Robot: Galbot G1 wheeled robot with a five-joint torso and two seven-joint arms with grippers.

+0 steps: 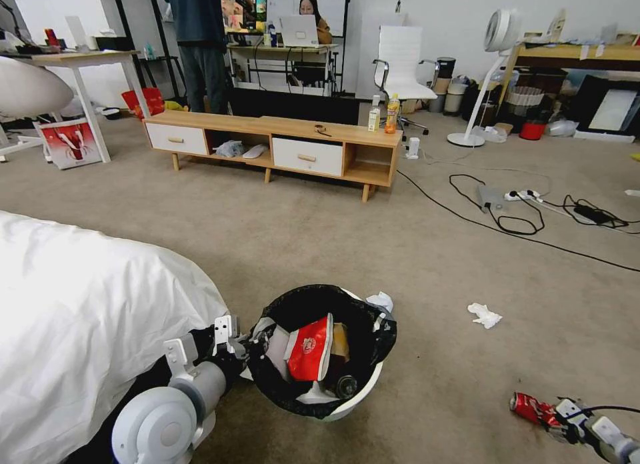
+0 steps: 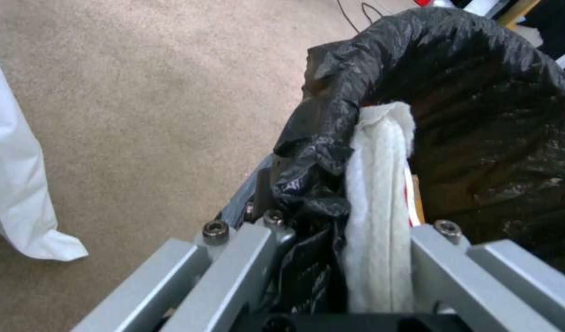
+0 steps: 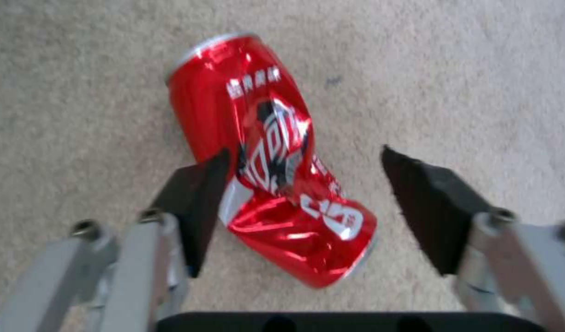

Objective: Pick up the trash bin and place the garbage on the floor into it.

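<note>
Our left gripper [image 1: 248, 347] is clenched on the left rim of the trash bin [image 1: 347, 403], pinching its black liner. Our right gripper [image 3: 304, 184] hangs spread wide over the beige floor [image 1: 427, 264]. A crushed red can [image 3: 267, 152] lies between its fingers [image 3: 196, 198], one pad touching the can, the other apart.

The trash bin [image 1: 353, 401] is white, lined with a glossy black bag [image 2: 479, 92]. Inside it, a snack wrapper [image 1: 310, 349] shows red with white edges beside a white tissue [image 2: 381, 193]. The crushed can [image 3: 267, 157] is bright red with white lettering. The carpet [image 1: 333, 231] is plain beige, crossed by black cables [image 1: 513, 227].
</note>
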